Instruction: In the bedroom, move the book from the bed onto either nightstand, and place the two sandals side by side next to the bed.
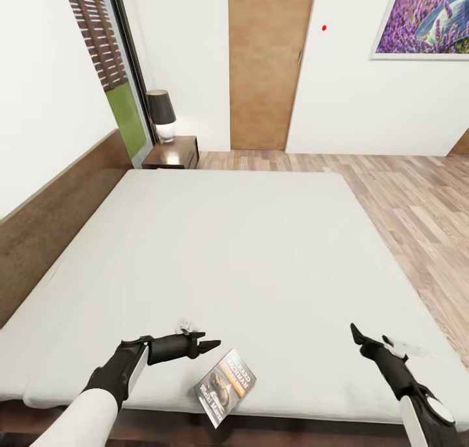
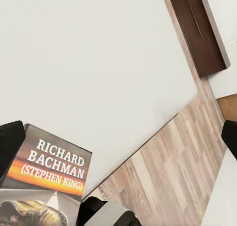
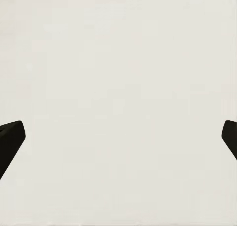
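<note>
The book [image 1: 225, 387] lies flat at the near edge of the bed [image 1: 260, 251], its long axis diagonal, with one corner past the edge. The left gripper [image 1: 210, 346] hovers just beside it, jaws wide. The right gripper [image 1: 357, 337] is wide open over the mattress. The nightstand [image 1: 174, 152] stands at the far corner.

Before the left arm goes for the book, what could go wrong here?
1. The book lies at the near edge of the bed, one corner overhanging; a nudge from the open left gripper might push it off.
2. It lies flat on the mattress, so the fingers may slide over the cover.
3. The nightstand already carries a lamp, leaving little room.
</note>
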Controlling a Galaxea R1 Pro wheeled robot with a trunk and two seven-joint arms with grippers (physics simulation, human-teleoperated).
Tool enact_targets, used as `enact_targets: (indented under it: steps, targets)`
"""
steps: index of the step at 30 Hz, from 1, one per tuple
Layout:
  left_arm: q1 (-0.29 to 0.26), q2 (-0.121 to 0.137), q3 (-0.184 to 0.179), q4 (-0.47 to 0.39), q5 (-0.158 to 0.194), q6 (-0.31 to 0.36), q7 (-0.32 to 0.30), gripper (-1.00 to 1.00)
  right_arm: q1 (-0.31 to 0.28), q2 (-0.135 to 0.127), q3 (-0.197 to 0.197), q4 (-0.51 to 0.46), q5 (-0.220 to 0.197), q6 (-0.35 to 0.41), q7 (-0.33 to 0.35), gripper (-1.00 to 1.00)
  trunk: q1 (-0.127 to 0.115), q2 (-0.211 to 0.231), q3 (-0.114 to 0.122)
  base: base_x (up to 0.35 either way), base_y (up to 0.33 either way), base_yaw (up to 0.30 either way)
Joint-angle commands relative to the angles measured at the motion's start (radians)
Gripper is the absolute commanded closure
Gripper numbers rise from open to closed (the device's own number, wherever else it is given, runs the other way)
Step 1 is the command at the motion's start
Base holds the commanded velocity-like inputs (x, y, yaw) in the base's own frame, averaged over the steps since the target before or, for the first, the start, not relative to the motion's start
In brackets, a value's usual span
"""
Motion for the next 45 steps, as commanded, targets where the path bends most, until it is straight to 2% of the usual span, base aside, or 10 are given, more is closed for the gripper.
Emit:
enact_targets:
  steps: [1, 5, 10, 13, 19, 23, 28, 35, 42, 45]
  targets:
    - [-0.001, -0.002, 0.008, -0.001, -0.007, 0.010, -0.007, -1.00, -0.001, 0.000, 0.026, 0.000, -0.008, 0.015, 0.040, -1.00, -0.004, 0.006, 0.002, 0.000, 0.000, 0.000]
    - [-0.001, -0.002, 0.008, -0.001, -0.007, 0.010, -0.007, -1.00, -0.001, -0.009, 0.105, -0.002, -0.011, 0.104, 0.212, -1.00, -0.019, 0.034, 0.015, 0.000, 0.000, 0.000]
    - [-0.001, -0.002, 0.010, -0.001, -0.007, 0.010, -0.007, -1.00, -0.001, -0.125, 0.119, -0.003, -0.068, 0.295, 0.477, -1.00, -0.038, 0.069, 0.030, 0.000, 0.000, 0.000]
    - [-0.001, -0.002, 0.010, -0.001, -0.007, 0.010, -0.007, -1.00, -0.001, -0.148, 0.118, -0.022, -0.156, 0.326, 0.551, -1.00, -0.050, 0.090, 0.040, 0.000, 0.000, 0.000]
    - [-0.001, -0.002, 0.010, -0.001, -0.006, 0.009, -0.007, -1.00, 0.005, -0.187, 0.120, -0.067, -0.251, 0.405, 0.600, -1.00, -0.057, 0.104, 0.046, 0.000, 0.000, 0.000]
    - [-0.001, -0.002, 0.010, -0.001, -0.005, 0.008, -0.009, -1.00, 0.008, -0.193, 0.119, -0.058, -0.318, 0.489, 0.761, -1.00, -0.057, 0.104, 0.046, 0.000, 0.000, 0.000]
    - [-0.001, -0.002, 0.010, -0.001, 0.001, 0.005, -0.021, -1.00, 0.011, -0.193, 0.120, 0.074, -0.332, 0.522, 0.847, -1.00, -0.057, 0.104, 0.046, 0.000, 0.000, 0.000]
    - [-0.001, 0.001, 0.035, -0.009, 0.063, 0.010, -0.194, -1.00, 0.011, -0.192, 0.121, 0.360, -0.326, 0.513, 0.890, -1.00, -0.057, 0.104, 0.046, 0.000, 0.000, 0.000]
    - [-0.001, 0.001, 0.080, -0.010, 0.072, 0.014, -0.210, -1.00, 0.011, -0.187, 0.125, 0.540, -0.319, 0.509, 0.947, -1.00, -0.057, 0.104, 0.046, 0.000, 0.000, 0.000]
    - [-0.001, 0.001, 0.086, -0.011, 0.072, 0.015, -0.211, -1.00, 0.011, -0.181, 0.126, 0.571, -0.264, 0.509, 0.949, -1.00, -0.057, 0.104, 0.046, 0.000, 0.000, 0.000]
